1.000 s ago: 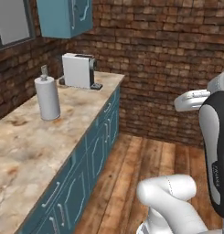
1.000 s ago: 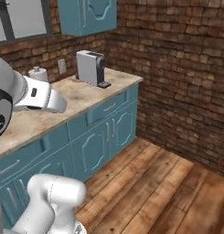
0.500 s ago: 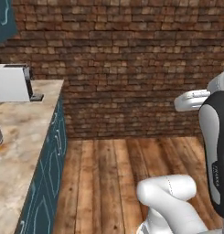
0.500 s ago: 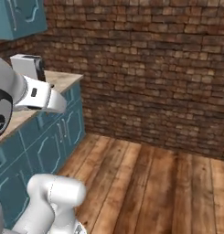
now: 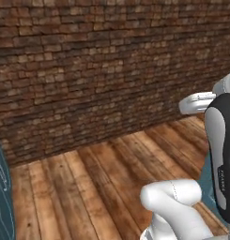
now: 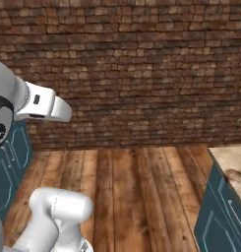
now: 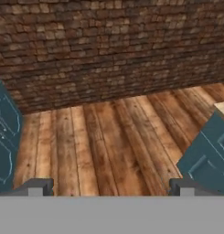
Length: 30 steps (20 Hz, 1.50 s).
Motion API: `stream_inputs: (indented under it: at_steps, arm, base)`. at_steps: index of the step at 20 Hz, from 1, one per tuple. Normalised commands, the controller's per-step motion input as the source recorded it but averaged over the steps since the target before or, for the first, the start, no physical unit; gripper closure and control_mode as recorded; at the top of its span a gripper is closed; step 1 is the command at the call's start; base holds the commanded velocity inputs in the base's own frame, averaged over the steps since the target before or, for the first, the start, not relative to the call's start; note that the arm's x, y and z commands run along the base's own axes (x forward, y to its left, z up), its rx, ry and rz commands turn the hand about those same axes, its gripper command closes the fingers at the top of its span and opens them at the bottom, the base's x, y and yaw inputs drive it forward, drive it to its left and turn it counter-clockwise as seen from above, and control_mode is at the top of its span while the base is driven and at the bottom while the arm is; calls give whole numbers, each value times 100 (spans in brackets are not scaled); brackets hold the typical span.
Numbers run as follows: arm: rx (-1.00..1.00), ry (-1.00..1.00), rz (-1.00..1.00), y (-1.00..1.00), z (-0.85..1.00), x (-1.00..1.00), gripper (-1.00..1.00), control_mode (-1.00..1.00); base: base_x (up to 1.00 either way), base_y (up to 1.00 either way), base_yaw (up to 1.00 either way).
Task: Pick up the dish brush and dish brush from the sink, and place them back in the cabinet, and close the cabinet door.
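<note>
Facing a brick wall (image 5: pixel 102 70) across a plank floor (image 6: pixel 127 192), I carry my gripper (image 7: pixel 111 186) with its jaws spread wide and nothing between them, teal low cupboards (image 7: pixel 4 137) at one side and a stone-topped counter (image 6: pixel 232 165) at the other. The sink, both dish brushes and the cabinet with its door lie somewhere outside these views, so by my judgement the step in hand is getting the base to the sink, best done by holding the arm tucked, clearing the counter corners and stopping square to the basin. No container stands before me, so I cannot tell what any holds.
</note>
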Motion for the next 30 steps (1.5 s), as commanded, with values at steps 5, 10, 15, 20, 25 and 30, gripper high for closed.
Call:
stream_inputs:
  at_steps: [5, 10, 15, 20, 25, 30]
  arm:
    - [0, 0, 0, 0, 0, 0, -100, 100]
    - [0, 0, 0, 0, 0, 0, -100, 100]
    - [0, 0, 0, 0, 0, 0, -100, 100]
    - [0, 0, 0, 0, 0, 0, -100, 100]
    - [0, 0, 0, 0, 0, 0, -100, 100]
    - [0, 0, 0, 0, 0, 0, -100, 100]
  base:
    - [0, -5, -62]
    - [0, -7, -61]
    - [0, -5, -60]
    - [0, -11, -57]
    - [7, -22, -53]
    - [24, -29, -47]
